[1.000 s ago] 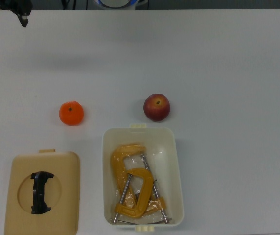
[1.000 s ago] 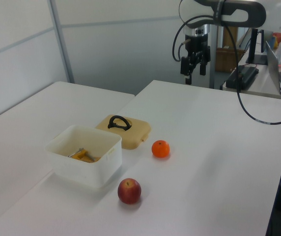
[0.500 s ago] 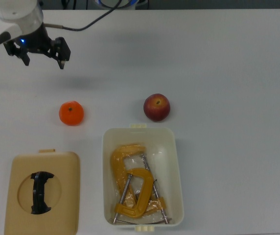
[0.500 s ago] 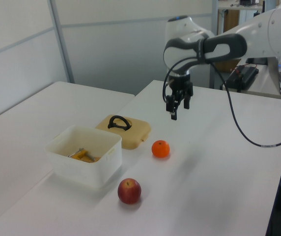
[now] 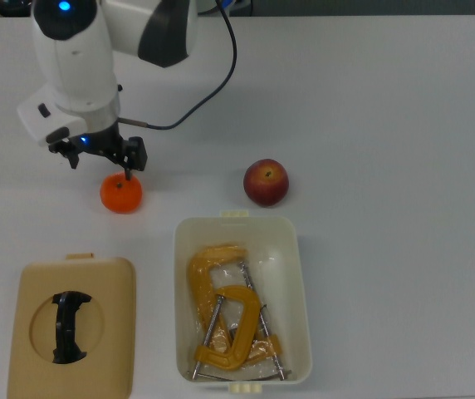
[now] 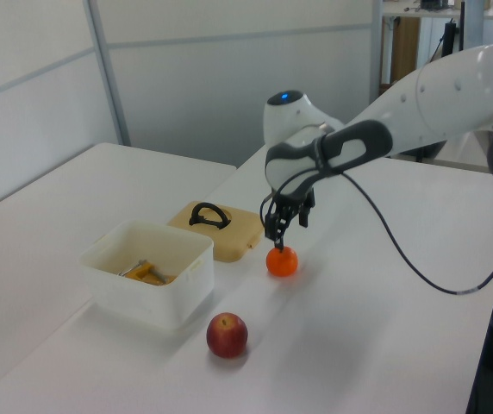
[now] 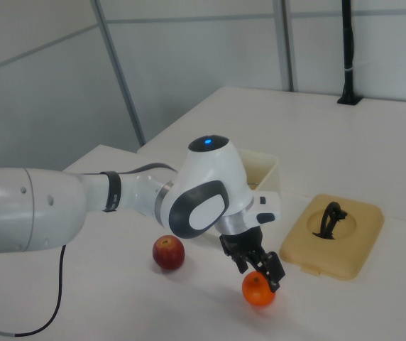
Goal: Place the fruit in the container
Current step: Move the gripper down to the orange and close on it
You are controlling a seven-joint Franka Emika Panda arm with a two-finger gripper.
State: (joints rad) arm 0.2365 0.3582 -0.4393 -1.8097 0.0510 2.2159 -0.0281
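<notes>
Fingers (image 5: 134, 157) of the gripper (image 5: 102, 157) are standing spread apart, still above the mandarin (image 5: 121, 193) sitting just below the open jaws.

tan lid (image 5: 71, 320) with black handle (image 5: 69, 326), yellow C-clamps (image 5: 227, 320), white table (image 5: 387, 125)

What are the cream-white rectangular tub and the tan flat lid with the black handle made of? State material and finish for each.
The cream-white rectangular tub: probably plastic, matte, judging by its thin moulded walls and rounded corners. The tan flat lid: likely the same kind of plastic, smooth and dull, with a moulded round recess. Its black handle looks like darker plastic.
</notes>
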